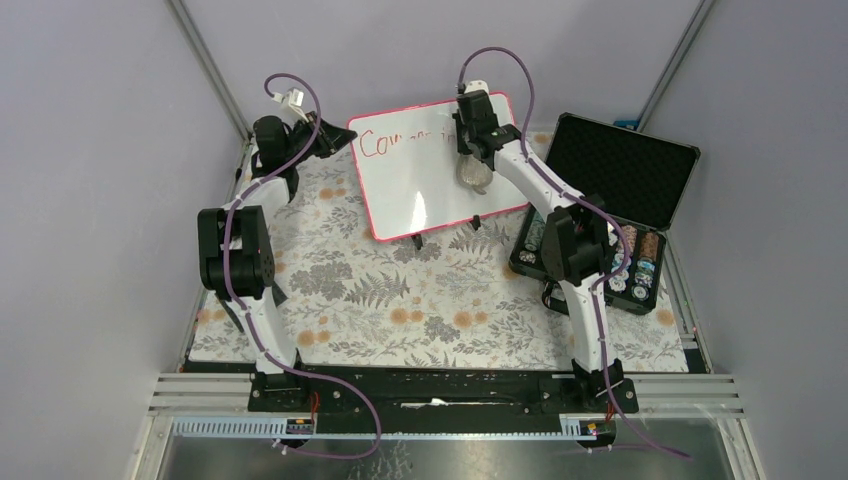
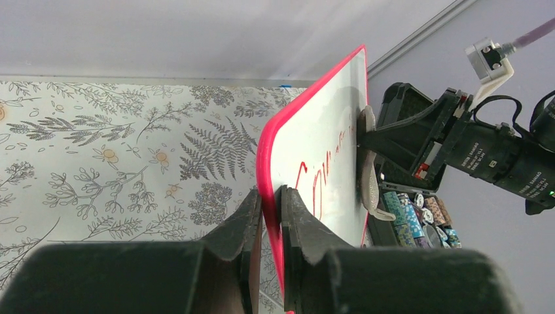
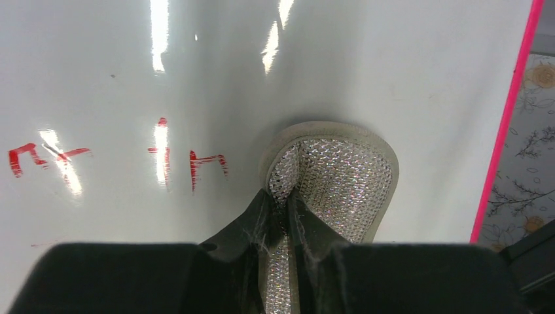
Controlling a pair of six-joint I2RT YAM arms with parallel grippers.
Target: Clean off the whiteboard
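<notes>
Shows the whiteboard (image 1: 420, 190) in the upper middle of the top view, standing tilted on the desk (image 1: 400, 300) between the two arms. Carries red writing (image 1: 395, 143) along the upper left of its face; cannot make out more than the first letters. Elsewhere just glossy white inside a thin pink frame.

Finds the left tool (image 1: 335, 140) at the whiteboard's left edge, upper left of the top view. Seen from the left wrist, lower middle of the frame: narrow, left tool (image 2: 271, 196) clamped on the pink frame of the whiteboard (image 2: 327, 131), fingers (image 2: 301, 222) one on each face.

Finds the right tool (image 1: 475, 140) over the upper right part of the whiteboard, upper middle of the top view. Closed tight on an eraser (image 1: 475, 172). In the right wrist view, lower middle: right tool (image 3: 283, 196) pinching a raised glittery ridge on the back of the eraser (image 3: 340, 176), with the pad pressed flat against the whiteboard (image 3: 196, 78), just right of a few strokes of the writing (image 3: 190, 167).

Adds a black case (image 1: 620, 165) at the right of the top view, lid open, just beside the whiteboard's right corner, with rows of chips (image 1: 640, 265) in its lower half.
</notes>
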